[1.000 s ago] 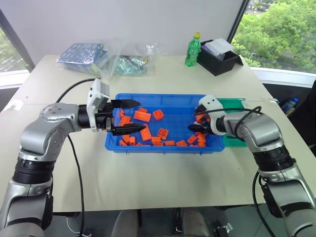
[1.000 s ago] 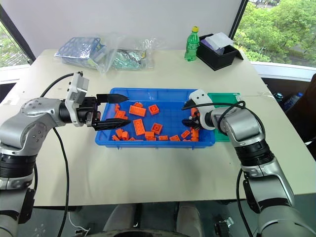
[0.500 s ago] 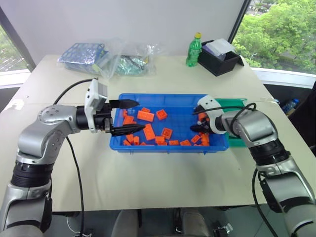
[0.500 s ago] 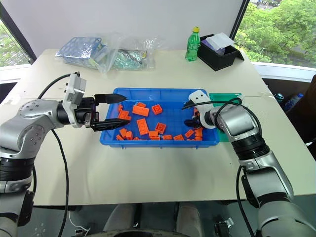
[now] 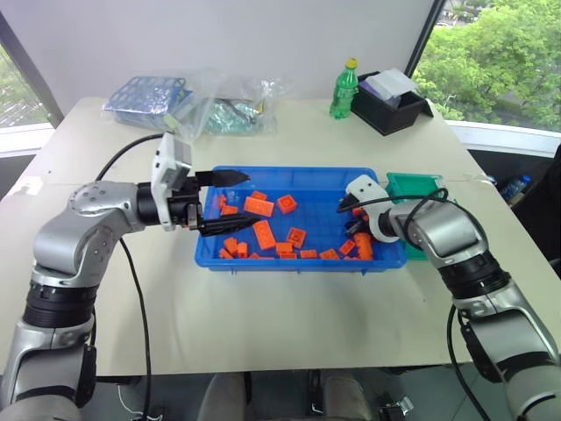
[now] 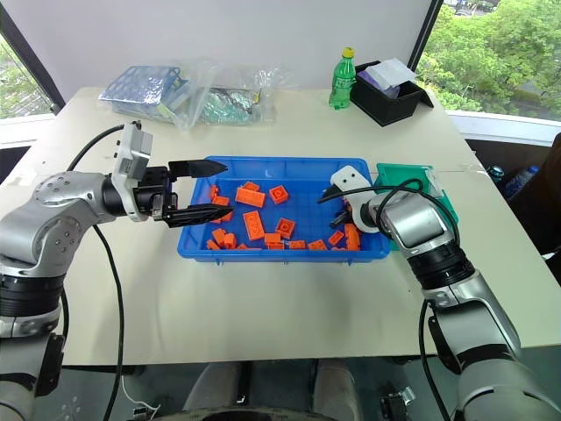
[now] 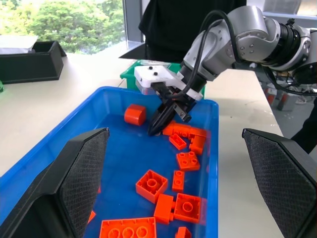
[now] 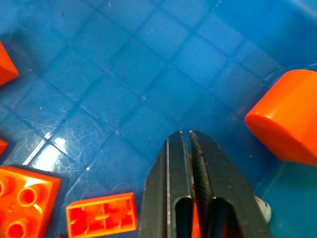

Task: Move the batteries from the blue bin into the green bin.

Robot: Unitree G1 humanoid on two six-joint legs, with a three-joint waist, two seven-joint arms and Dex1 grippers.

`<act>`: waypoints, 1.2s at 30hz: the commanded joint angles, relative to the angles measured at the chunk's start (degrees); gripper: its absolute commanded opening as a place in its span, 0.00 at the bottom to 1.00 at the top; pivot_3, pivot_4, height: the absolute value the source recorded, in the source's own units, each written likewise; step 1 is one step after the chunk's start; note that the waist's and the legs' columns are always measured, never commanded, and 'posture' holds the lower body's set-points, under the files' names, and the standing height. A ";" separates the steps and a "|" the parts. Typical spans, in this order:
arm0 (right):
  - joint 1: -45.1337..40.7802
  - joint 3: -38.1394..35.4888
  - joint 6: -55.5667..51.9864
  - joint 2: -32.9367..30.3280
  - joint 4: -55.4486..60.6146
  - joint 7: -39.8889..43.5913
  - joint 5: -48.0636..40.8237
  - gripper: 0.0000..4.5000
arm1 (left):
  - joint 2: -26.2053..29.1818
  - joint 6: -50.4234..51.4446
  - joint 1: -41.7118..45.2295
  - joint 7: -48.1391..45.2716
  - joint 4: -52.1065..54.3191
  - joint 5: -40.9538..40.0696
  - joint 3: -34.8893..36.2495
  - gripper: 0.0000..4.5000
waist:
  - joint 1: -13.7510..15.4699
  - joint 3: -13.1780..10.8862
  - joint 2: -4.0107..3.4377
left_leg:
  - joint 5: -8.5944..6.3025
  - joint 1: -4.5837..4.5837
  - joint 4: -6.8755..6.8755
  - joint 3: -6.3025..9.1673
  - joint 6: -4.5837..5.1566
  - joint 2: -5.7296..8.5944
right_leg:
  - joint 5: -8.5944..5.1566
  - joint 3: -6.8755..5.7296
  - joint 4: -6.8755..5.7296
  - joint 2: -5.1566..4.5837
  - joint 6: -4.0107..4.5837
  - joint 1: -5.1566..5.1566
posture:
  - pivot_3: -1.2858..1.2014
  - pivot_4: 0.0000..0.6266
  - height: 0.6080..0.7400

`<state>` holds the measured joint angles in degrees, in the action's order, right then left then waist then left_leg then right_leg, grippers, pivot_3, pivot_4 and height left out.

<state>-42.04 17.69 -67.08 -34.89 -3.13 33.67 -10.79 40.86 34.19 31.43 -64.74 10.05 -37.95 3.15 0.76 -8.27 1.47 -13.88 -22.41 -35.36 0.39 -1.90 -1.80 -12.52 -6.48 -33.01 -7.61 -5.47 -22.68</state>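
The blue bin (image 5: pixel 289 261) lies mid-table and holds several orange bricks (image 5: pixel 257 206). I cannot make out any battery for certain; they may be hidden among the bricks or out of view. A small pale end (image 8: pixel 262 210) peeks out beside my right fingers; I cannot tell what it is. My right gripper (image 7: pixel 153 132) is shut, its tips just over the bin's bare floor at the right end, near an orange round piece (image 8: pixel 287 119). Nothing shows between its tips. My left gripper (image 5: pixel 252 202) stands wide open and level over the bin's left end. The green bin (image 5: pixel 422 187) sits against the blue bin's right side.
A green bottle (image 5: pixel 343 88) and a black box (image 5: pixel 390 101) stand at the back right. Clear plastic bags (image 5: pixel 206 105) with a blue rack lie at the back left. Bare tabletop (image 5: pixel 289 316) runs along the front edge.
My right gripper has shut; it stood open in both earlier frames. The blue bin has slid slightly to the right, and the green bin has shifted with it. My left gripper stayed in place.
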 commanded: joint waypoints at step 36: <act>-17.32 15.47 96.10 -12.55 -35.83 36.04 28.72 0.39 | 0.27 -0.25 -0.73 0.17 3.66 -1.36 1.67 1.00 | -0.68 -0.16 -0.15 | 0.02 0.07 0.07 -0.12 -0.04 -0.02 | 0.01 0.01 0.09 0.02 -0.05 0.02 | 0.52 0.24 0.87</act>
<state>-57.87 34.48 26.24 -47.83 -37.07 70.99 16.79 40.33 33.89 30.51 -64.68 11.90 -38.18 3.15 0.07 -8.43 1.32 -13.86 -22.32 -35.30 0.27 -1.94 -1.82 -12.52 -6.47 -32.95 -7.59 -5.52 -22.65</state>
